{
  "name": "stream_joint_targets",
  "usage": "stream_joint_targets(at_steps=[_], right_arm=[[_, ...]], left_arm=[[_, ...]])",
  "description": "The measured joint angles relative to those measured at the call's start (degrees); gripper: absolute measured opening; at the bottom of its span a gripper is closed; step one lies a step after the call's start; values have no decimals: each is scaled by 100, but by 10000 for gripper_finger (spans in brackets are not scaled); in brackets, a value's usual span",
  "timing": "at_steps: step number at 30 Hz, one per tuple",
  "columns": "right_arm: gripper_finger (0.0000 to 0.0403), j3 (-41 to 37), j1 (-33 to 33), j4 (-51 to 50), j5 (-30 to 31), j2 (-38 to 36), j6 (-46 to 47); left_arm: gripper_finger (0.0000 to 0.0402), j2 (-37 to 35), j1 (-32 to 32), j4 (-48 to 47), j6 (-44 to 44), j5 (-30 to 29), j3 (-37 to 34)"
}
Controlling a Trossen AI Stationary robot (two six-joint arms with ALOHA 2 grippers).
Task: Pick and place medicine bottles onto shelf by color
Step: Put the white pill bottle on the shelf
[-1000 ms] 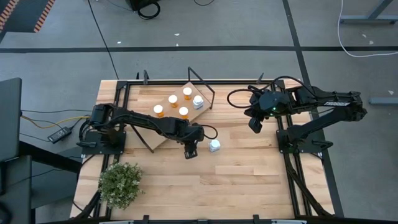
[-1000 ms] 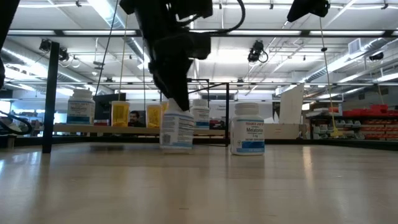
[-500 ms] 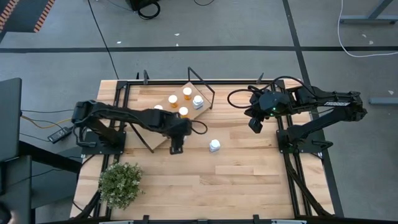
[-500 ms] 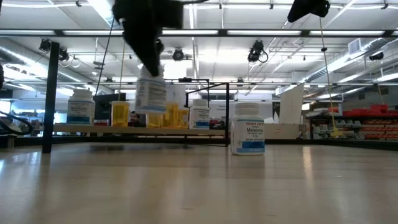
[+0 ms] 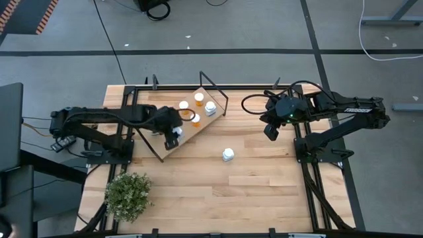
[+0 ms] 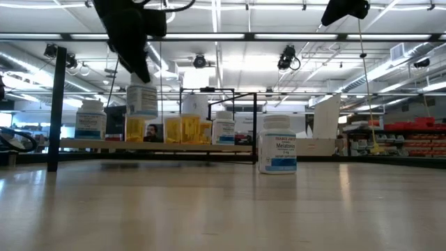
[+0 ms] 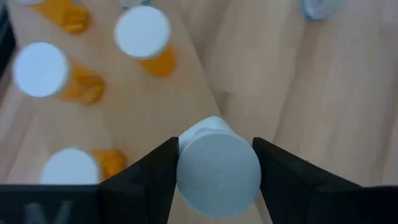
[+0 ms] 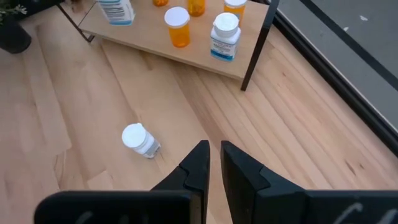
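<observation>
A plant (image 5: pixel 127 195) is seen at the near left of the tabletop (image 5: pixel 264 192), clear of the work. Next comes the left tool (image 5: pixel 173 135), held above the near left part of the shelf (image 5: pixel 173 149). Its fingers are closed on the cap end of a white bottle (image 7: pixel 217 168), and in the low view that bottle (image 6: pixel 142 100) hangs clear above the shelf board, upright under the tool.

On the shelf, orange bottles (image 5: pixel 195 119) are grouped toward the middle and back, and one white bottle (image 5: pixel 210 108) is stood near the right end; the low view also shows a white bottle (image 6: pixel 90 119) at the shelf's far left. Further right, a last white bottle (image 5: pixel 228 155) is left on the tabletop, well apart from the shelf. The right tool (image 5: pixel 271 132) is parked above the right edge of the tabletop, its fingers nearly together with nothing between them.

The step in hand is judged to be the carry of a white bottle to its place on the shelf. The next move calls for the bottle to be lowered straight onto a bare part of the board, beside the whites and clear of the orange ones, then released only once its base is seated. The bottle on the tabletop is still to be fetched.
</observation>
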Motion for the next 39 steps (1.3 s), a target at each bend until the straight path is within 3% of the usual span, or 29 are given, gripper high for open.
stream_joint_targets(at_steps=[8, 14, 27, 39], right_arm=[[47, 0, 1, 0, 50, 0, 49], [47, 0, 2, 0, 50, 0, 140], [47, 0, 4, 0, 50, 0, 132], [47, 0, 3, 0, 52, -1, 128]], left_arm=[[192, 484, 539, 470, 338, -23, 0], [200, 908, 715, 394, 555, 323, 0], [199, 988, 829, 381, 679, 310, 2], [252, 988, 817, 362, 619, 284, 2]])
